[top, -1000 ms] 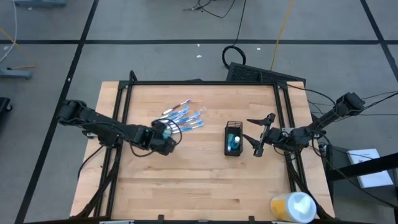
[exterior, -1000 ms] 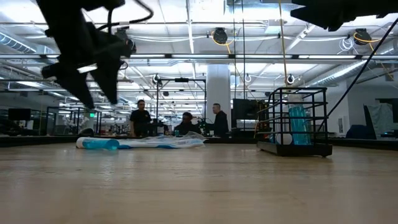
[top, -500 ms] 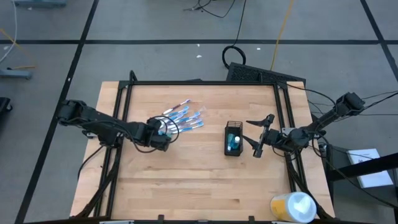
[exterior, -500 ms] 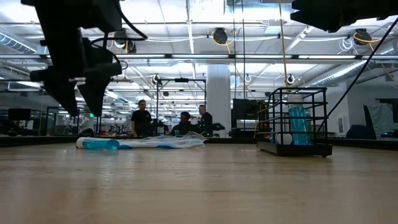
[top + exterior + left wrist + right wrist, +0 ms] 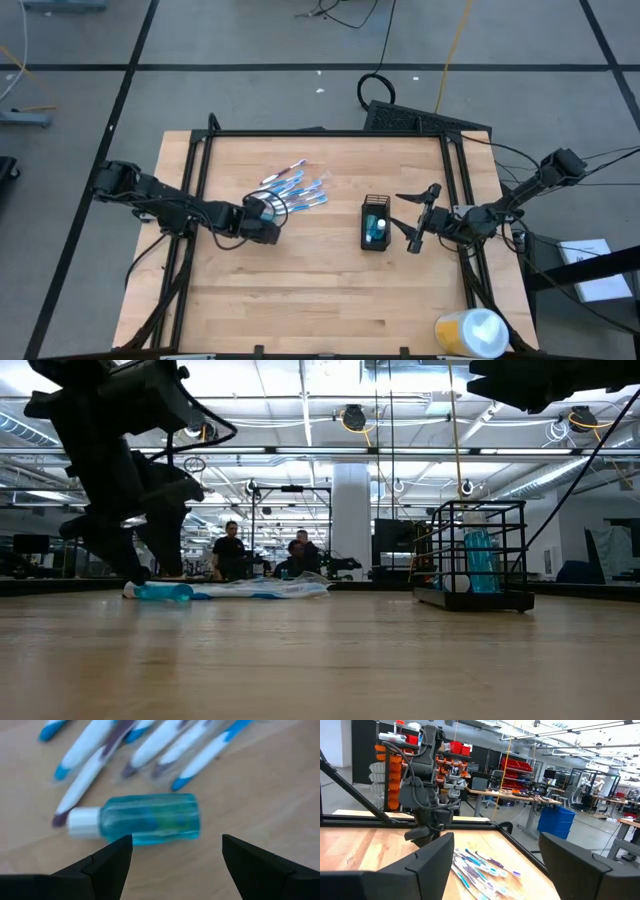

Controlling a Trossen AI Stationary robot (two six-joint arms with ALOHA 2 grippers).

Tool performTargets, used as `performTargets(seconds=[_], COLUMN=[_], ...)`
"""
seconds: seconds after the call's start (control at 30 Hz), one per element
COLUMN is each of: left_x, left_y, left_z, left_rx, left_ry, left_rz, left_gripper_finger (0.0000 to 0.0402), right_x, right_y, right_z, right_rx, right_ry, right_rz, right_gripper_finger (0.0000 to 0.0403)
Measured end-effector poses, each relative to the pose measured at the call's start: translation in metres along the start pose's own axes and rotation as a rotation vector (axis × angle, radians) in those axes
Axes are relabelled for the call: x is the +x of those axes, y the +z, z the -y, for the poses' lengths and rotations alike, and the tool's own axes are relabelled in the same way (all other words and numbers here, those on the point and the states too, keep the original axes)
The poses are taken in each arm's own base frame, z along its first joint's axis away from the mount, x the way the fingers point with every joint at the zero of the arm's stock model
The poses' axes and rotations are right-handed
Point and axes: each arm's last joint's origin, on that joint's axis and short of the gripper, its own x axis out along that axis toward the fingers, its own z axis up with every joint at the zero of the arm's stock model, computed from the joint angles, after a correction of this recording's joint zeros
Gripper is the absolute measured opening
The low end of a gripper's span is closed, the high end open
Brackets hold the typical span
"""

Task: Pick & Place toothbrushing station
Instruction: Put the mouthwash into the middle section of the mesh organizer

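- The left gripper point(image 5: 268, 214) hangs low over the light wooden tabletop point(image 5: 320, 290), at the near edge of a loose pile of thin blue-and-white toothbrushes point(image 5: 300, 186).
- Its two dark fingers point(image 5: 107, 865) stand wide apart and hold nothing; in the left wrist view they straddle a small clear bottle of blue-green liquid with a white cap point(image 5: 142, 818).
- That bottle lies on its side on the wood, just beside the toothbrush handles point(image 5: 90, 760) and apart from both fingers.
- In the low view the left gripper point(image 5: 135, 560) reaches down nearly to the tabletop beside the bottle point(image 5: 162, 592); whether a fingertip touches the wood is hard to tell from this angle.
- The small black wire-mesh rectangular cup point(image 5: 375, 223) stands upright on the tabletop, to the right of the pile and well apart from it.
- Something blue point(image 5: 478, 560) already stands inside the cup, possibly a bottle, though the mesh blurs it.
- The right gripper point(image 5: 414, 218) waits just to the right of the cup, its fingers spread wide and empty.
- A yellow-and-white tub point(image 5: 470, 332) sits at the near right corner of the tabletop.
- People point(image 5: 230, 552) show far off in the room behind the tabletop.
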Motion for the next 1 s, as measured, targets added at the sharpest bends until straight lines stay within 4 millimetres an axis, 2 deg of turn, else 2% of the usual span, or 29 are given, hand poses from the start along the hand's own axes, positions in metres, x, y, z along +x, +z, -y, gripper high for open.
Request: performTargets(seconds=[0.23,0.4,0.53,0.77,1.0], left_x=[-0.001,0.001,0.007,0.025,0.024], left_y=[0.004,0.012,0.016,0.015,0.005], left_z=[0.01,0.007,0.005,0.016,0.025], left_rx=[0.224,0.107,0.078,0.152,0.147], left_ry=[-0.091,-0.025,0.019,-0.091,-0.25], left_rz=[0.063,0.175,0.21,0.103,-0.092], left_gripper_finger=[0.031,0.031,0.031,0.031,0.031], right_x=[0.0,0.0,0.001,0.002,0.002], right_y=[0.0,0.0,0.0,-0.001,-0.001], right_z=[0.0,0.0,0.001,0.002,0.002], right_rx=[0.0,0.0,0.006,0.016,0.016], right_ry=[0.0,-0.002,-0.012,-0.012,-0.012], right_rz=[0.0,0.0,-0.002,-0.006,-0.006], right_gripper_finger=[0.0281,0.0281,0.0278,0.0276,0.0274])
